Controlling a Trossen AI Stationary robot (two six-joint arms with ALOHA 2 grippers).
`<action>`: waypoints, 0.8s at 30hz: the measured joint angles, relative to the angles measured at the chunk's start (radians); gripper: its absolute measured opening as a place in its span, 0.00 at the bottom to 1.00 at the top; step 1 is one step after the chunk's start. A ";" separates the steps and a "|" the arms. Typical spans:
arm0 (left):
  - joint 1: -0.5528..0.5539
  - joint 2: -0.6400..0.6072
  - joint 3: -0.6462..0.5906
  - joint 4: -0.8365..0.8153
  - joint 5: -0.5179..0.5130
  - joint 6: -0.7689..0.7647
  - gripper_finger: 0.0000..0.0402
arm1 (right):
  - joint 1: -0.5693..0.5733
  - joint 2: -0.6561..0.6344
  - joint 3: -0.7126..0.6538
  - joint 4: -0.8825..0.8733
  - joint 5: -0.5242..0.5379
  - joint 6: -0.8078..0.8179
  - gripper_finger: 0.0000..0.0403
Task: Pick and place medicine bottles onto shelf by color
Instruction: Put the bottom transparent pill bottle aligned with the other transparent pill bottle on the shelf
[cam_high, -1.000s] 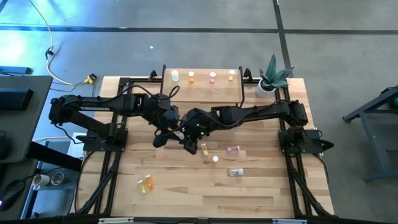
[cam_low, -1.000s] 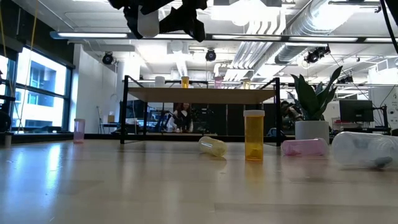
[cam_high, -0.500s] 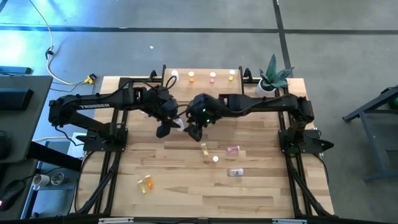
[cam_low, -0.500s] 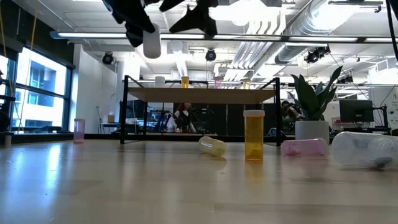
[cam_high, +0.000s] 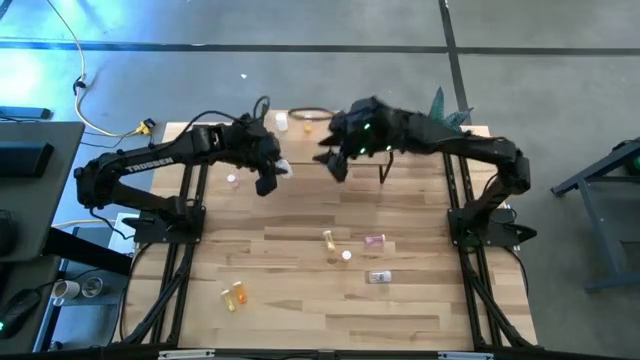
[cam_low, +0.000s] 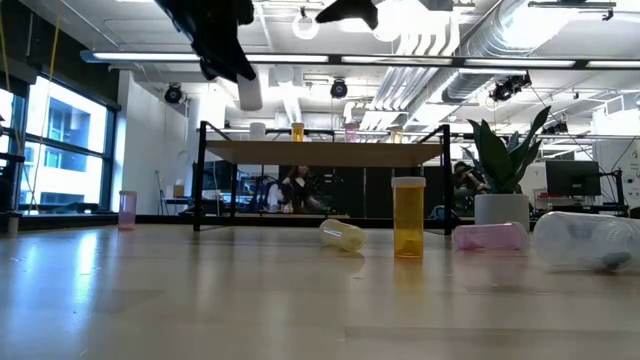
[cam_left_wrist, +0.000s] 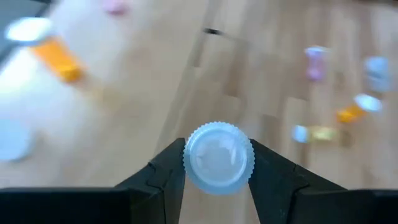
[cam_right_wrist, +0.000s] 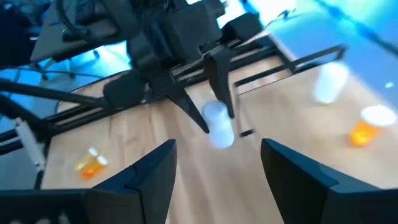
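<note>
High view: the left gripper (cam_high: 272, 176) hangs just in front of the low wooden shelf with black metal legs (cam_high: 300, 143), toward its left end, well above the light wooden tabletop (cam_high: 300, 310).
Held thing: a small clear cylindrical medicine bottle with a white ribbed cap (cam_left_wrist: 218, 157) sits clamped between the left gripper's two dark fingers (cam_left_wrist: 163, 173).
Long axis: in the low view the bottle (cam_low: 249, 92) hangs roughly upright, tilted a little, higher than the shelf board (cam_low: 325, 152).
Direction to goal: the white-capped clear bottle already standing on the shelf (cam_high: 281, 122) lies just beyond the gripper, at the board's left end; by colour, I judge the held bottle belongs beside it.
Nearer arm: the left arm; the move turns on carrying the bottle a short way back over the board's front edge.
Right gripper (cam_high: 338, 165): hovers by the shelf's middle, fingers spread apart, holding nothing.
Still loose: a yellow bottle (cam_high: 328, 239), a pink bottle (cam_high: 373, 241) and others lie on the tabletop.
</note>
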 joint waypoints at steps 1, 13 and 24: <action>0.015 -0.001 0.000 0.008 -0.017 0.000 0.34 | -0.014 -0.013 0.000 -0.001 0.000 -0.017 0.56; 0.184 0.011 0.001 0.096 -0.066 0.025 0.34 | -0.180 -0.109 0.000 -0.008 0.051 -0.125 0.56; 0.242 0.093 0.001 0.097 -0.070 -0.009 0.33 | -0.291 -0.111 0.000 -0.008 0.051 -0.125 0.56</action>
